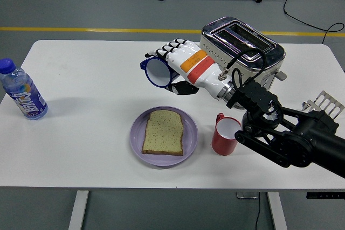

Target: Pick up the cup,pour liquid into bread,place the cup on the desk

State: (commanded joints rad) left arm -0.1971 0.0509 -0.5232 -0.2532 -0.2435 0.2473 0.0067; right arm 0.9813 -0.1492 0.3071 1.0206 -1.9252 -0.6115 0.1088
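Nearest me, toward the front edge of the surface (81,171) at its middle, sits the plate (164,137) with 1 slice of bread (163,132) lying flat on it. Just right of the plate stands a red cup (223,134), upright and apart from the plate's rim.

My right arm reaches in from the lower right corner, and the right robot hand (175,68) is clamped around the blue cup (158,71), which hangs in the air beyond the plate's far rim, tipped on its side so that I look into its white inside. I see no liquid falling from it.

I judge I am in the pour step: the cup is lifted and tilted, but its mouth sits behind the bread, not plainly over it. My next move calls for bringing the mouth toward me over the slice and rolling the wrist downward, then righting the cup and setting it on a bare patch of surface.

Behind the hand, toward the far edge, stands the toaster (242,49). A bottle (21,91) stands at the left edge and a rack (322,106) at the right edge.
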